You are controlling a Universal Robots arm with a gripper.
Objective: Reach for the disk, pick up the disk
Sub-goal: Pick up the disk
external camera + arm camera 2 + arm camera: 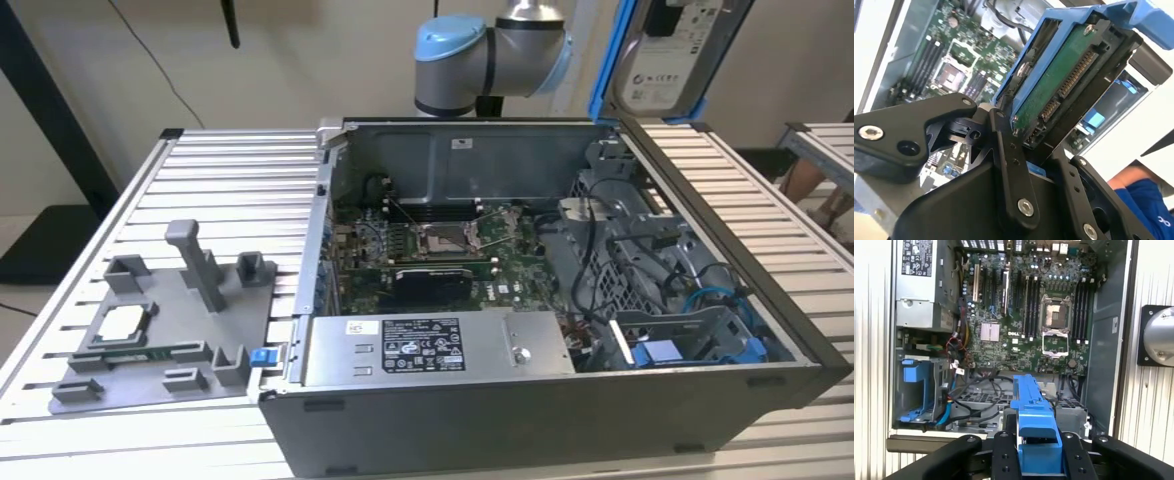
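The disk (671, 52) hangs upright high above the far right corner of the open computer case (534, 420), its white label facing the exterior view and blue rails along its edges. In the second wrist view my gripper (1036, 145) is shut on the disk (1064, 75), whose green circuit-board side and connector face the camera. Black fingers (1009, 165) press on both sides of it. In the first wrist view the disk's blue rail (1034, 410) stands between the fingers of my gripper (1039, 445), well above the motherboard.
Inside the case lie the motherboard (427, 240), a power supply (427, 345) at the front and a blue caddy (674, 355) at the right. A grey fixture (160, 330) holding a square chip sits on the slatted table at the exterior view's left. A blue sleeve (1141, 195) shows beside the case.
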